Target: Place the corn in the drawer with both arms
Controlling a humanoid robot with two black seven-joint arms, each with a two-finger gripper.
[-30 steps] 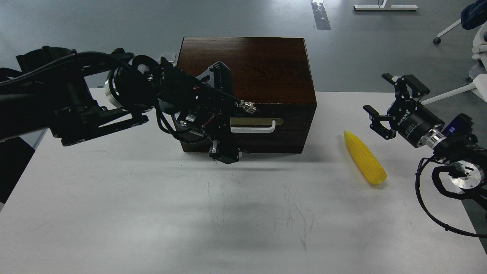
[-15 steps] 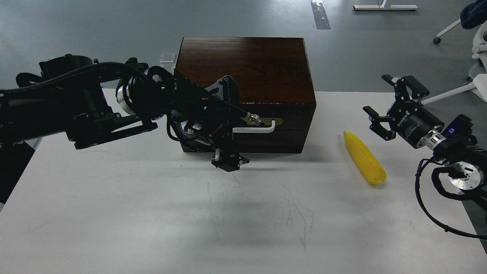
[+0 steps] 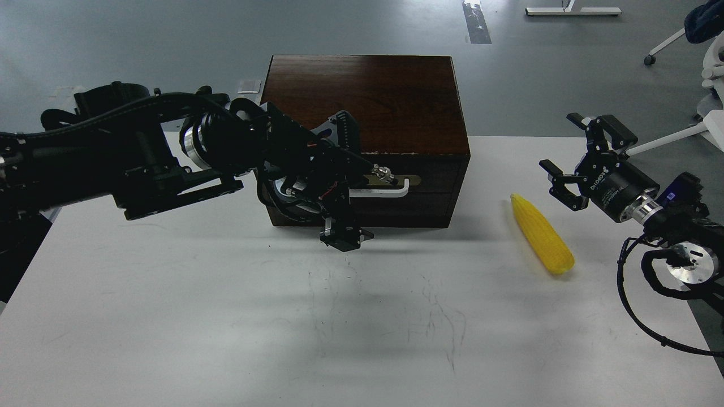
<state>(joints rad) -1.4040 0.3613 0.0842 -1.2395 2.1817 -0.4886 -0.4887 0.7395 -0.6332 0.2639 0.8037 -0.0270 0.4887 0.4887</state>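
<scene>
The yellow corn (image 3: 542,233) lies on the white table right of the dark brown box (image 3: 367,96), tip pointing away. The drawer (image 3: 435,169) in the box's front is closed; its white bar handle (image 3: 384,191) shows only at its right part. My left gripper (image 3: 345,183) is open in front of the drawer's left half, one finger up, one lower but well above the table, covering the handle's left end. My right gripper (image 3: 561,148) is open and empty, hovering just right of and above the corn's tip.
The white table (image 3: 226,316) has faint scratch marks in its middle. Office chair legs (image 3: 679,39) and a desk base stand on the grey floor behind, off the table at the right.
My left arm has moved right and slightly down along the box front, closer to the handle. The right gripper and the corn have hardly moved.
</scene>
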